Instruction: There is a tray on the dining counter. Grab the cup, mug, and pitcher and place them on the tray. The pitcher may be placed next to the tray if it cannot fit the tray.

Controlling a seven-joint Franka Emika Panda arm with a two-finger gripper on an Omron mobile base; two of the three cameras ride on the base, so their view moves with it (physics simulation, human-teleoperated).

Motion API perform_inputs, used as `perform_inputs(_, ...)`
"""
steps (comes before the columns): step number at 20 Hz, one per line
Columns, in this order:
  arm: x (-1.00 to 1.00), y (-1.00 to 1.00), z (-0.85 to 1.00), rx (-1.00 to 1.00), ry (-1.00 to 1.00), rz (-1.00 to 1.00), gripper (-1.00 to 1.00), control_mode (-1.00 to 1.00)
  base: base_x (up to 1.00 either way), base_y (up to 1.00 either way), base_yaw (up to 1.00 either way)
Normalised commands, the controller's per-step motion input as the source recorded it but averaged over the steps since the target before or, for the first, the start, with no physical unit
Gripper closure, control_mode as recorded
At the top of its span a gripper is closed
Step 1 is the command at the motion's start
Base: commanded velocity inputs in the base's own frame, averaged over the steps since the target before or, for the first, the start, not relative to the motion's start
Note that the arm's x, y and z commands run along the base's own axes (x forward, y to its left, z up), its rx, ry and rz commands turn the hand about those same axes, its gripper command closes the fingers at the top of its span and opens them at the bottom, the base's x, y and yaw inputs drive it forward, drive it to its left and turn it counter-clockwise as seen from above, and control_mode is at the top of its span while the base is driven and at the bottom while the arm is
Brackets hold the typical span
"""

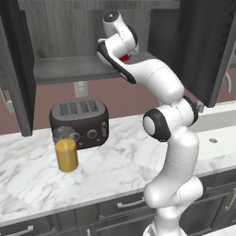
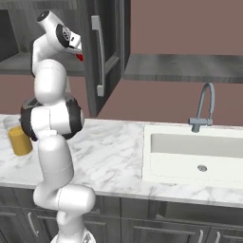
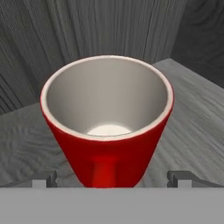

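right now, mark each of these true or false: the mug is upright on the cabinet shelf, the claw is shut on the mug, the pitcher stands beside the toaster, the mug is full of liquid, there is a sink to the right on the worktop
1. The red mug stands upright on the grey cabinet shelf. True.
2. The claw is shut on the mug. False: its fingers stand wide apart on either side of the mug, not closed on it.
3. The pitcher stands beside the black toaster. True.
4. The mug is full of liquid. False: its pale inside is empty down to the bottom.
5. A sink with a faucet is set into the marble worktop. True.
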Motion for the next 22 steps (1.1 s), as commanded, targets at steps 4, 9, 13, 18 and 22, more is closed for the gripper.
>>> perform_inputs(4,0.33,0.10,-0.36,-0.05,0.00,-0.03,1.00,-1.00,0.00,0.00,0.00)
perform_inputs(9,0.08,0.01,-0.30,-0.03,0.00,-0.03,1.00,-1.00,0.00,0.00,0.00)
perform_inputs(13,-0.14,0.00,-0.19,-0.01,0.00,0.00,1.00,-1.00,0.00,0.00,0.00)
perform_inputs(18,-0.39,0.00,-0.17,0.00,-0.01,0.00,1.00,-1.00,0.00,0.00,0.00)
perform_inputs(22,-0.91,0.00,-0.15,-0.01,-0.14,0.00,1.00,-1.00,0.00,0.00,0.00)
